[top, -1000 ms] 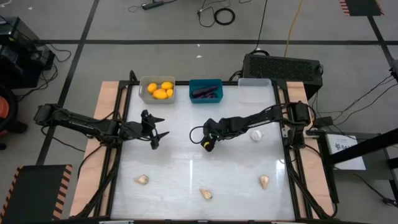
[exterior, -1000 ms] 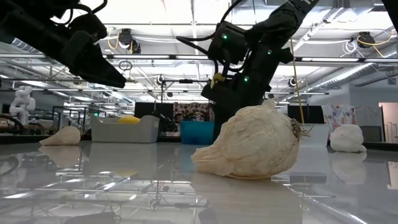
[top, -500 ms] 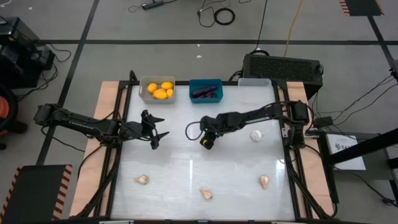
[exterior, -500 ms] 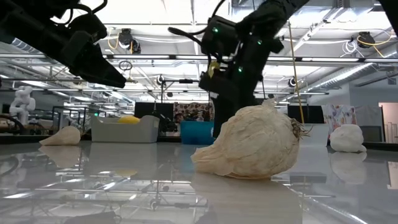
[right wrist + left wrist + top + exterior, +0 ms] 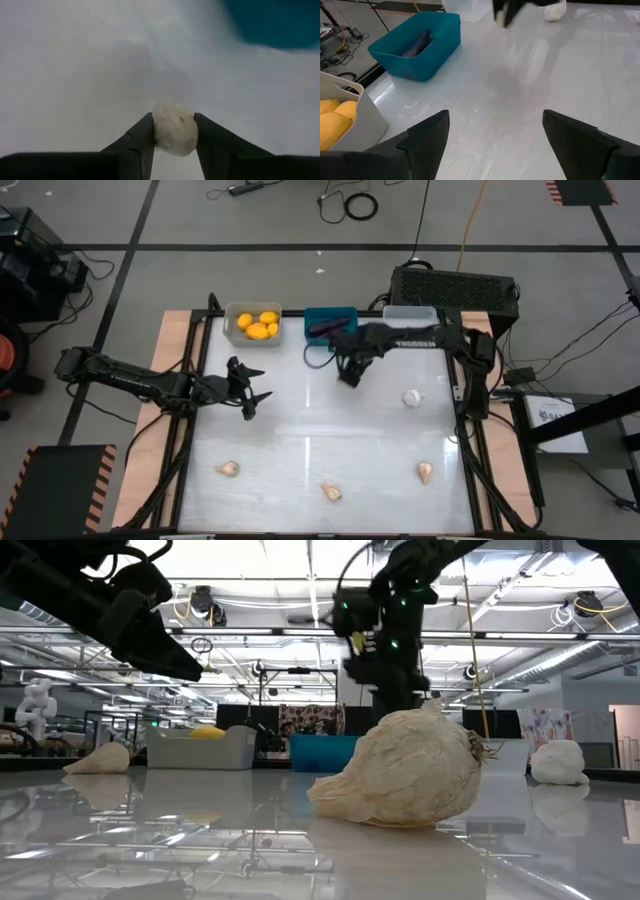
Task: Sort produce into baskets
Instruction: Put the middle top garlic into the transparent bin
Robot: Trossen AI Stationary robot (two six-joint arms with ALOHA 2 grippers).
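Observation:
My right gripper (image 5: 349, 378) is shut on a pale garlic bulb (image 5: 173, 129) above the table's far middle, just in front of the teal basket (image 5: 331, 326), which holds dark purple pieces. The grey basket (image 5: 253, 325) holds yellow-orange fruits (image 5: 259, 324). The translucent white basket (image 5: 410, 313) stands to the right of the teal one. Several more garlic bulbs lie on the table: one at mid right (image 5: 412, 396) and three near the front edge (image 5: 229, 470), (image 5: 331, 492), (image 5: 425, 471). My left gripper (image 5: 255, 395) is open and empty at mid left. My right gripper pinches the garlic bulb by its two opposite sides (image 5: 156, 131) between its two fingers, at their free ends. The fingers point down at the table. The bulb is lifted clear of the table.
A large black box (image 5: 455, 285) stands behind the far right corner. In the low view one bulb (image 5: 405, 780) lies close to the camera, with others at left (image 5: 98, 758) and right (image 5: 557, 762). Bare tabletop (image 5: 320, 430) lies between the arms.
My right gripper has gone from the table's middle up and toward the far edge, a little to the right, and now stands just in front of the teal basket. My left arm has kept still.

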